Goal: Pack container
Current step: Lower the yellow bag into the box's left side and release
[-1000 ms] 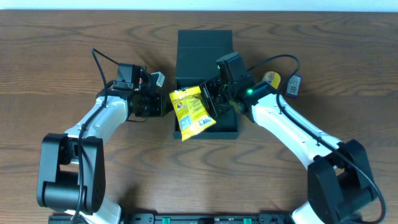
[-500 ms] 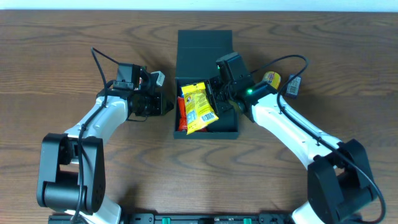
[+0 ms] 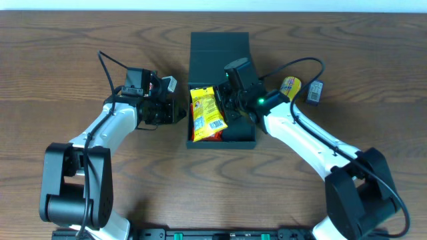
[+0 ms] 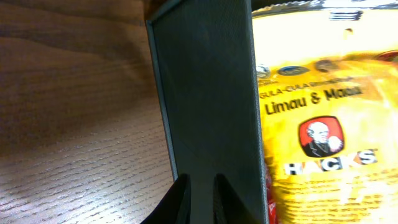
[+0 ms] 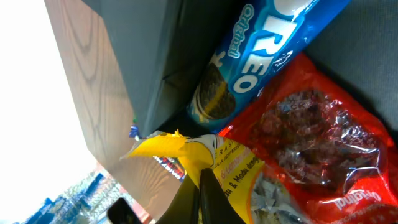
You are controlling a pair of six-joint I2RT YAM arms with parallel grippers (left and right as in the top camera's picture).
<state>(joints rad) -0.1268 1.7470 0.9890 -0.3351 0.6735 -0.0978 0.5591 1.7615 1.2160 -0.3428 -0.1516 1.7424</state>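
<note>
The dark teal-green container (image 3: 220,141) lies open at mid table, its flap lid (image 3: 219,55) laid back. My right gripper (image 3: 225,101) is shut on a yellow Hacks candy packet (image 3: 206,111) and holds it inside the container, over a red snack packet (image 3: 208,135). In the right wrist view the jaws (image 5: 203,186) pinch the yellow packet (image 5: 236,180) beside the red packet (image 5: 311,143) and a blue Oreo roll (image 5: 249,62). My left gripper (image 3: 179,111) is slightly open just outside the container's left wall (image 4: 205,106), with the yellow packet (image 4: 317,124) just beyond it.
A small yellow packet (image 3: 290,85) and a dark packet lie right of the container on the wooden table (image 3: 80,53). Both arms crowd the container's sides.
My right gripper has carried the yellow packet from over the container's front left corner down into the container. The left arm has not moved.
</note>
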